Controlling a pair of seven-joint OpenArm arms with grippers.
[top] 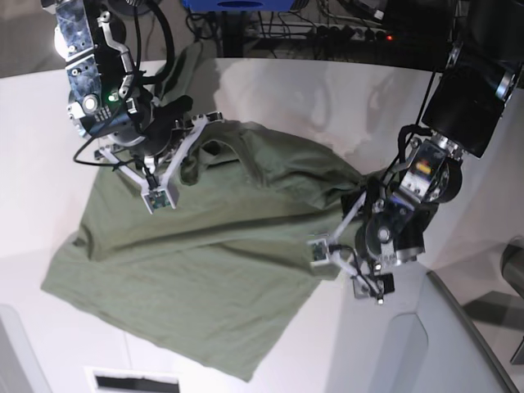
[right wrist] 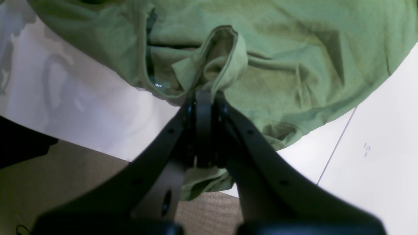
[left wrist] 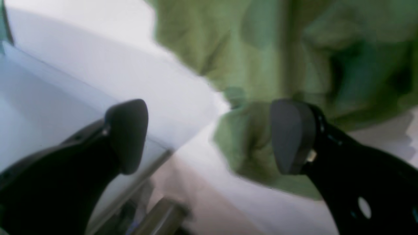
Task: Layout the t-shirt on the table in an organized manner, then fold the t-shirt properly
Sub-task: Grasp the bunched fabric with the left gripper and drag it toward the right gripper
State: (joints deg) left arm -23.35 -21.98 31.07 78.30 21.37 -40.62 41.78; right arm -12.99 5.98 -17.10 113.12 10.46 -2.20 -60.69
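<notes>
Dark and out of focus at the bottom of the left wrist view, the left gripper (left wrist: pixel 209 137) stands with its two jaws spread wide, nothing between them; one pad sits over the white surface, the other in front of a lump of green cloth. In the right wrist view the right gripper (right wrist: pixel 204 98) has its jaws clenched on a bunched fold of the t-shirt (right wrist: pixel 277 58), near the ribbed collar where a bit of white print shows.

Counted: one t-shirt, two arms, one bench (top: pixel 270 90).

From the base view the t-shirt (top: pixel 188 278) lies spread but rumpled across the middle of the bench, its wide lower part flat toward the near left, its upper part pulled into creases. The right gripper (top: pixel 182 123) holds cloth at the far left, and the left gripper (top: pixel 348 262) is at the shirt's right edge, released.

The bench is white, smooth and matte, with a curved far edge and a thin dark seam line. A grey angled panel (top: pixel 450 344) with a dark edge lies at the near right. Beyond the far edge are dark equipment and cables (top: pixel 344 24), and brownish floor (right wrist: pixel 65 182) shows below the bench edge in the right wrist view.
</notes>
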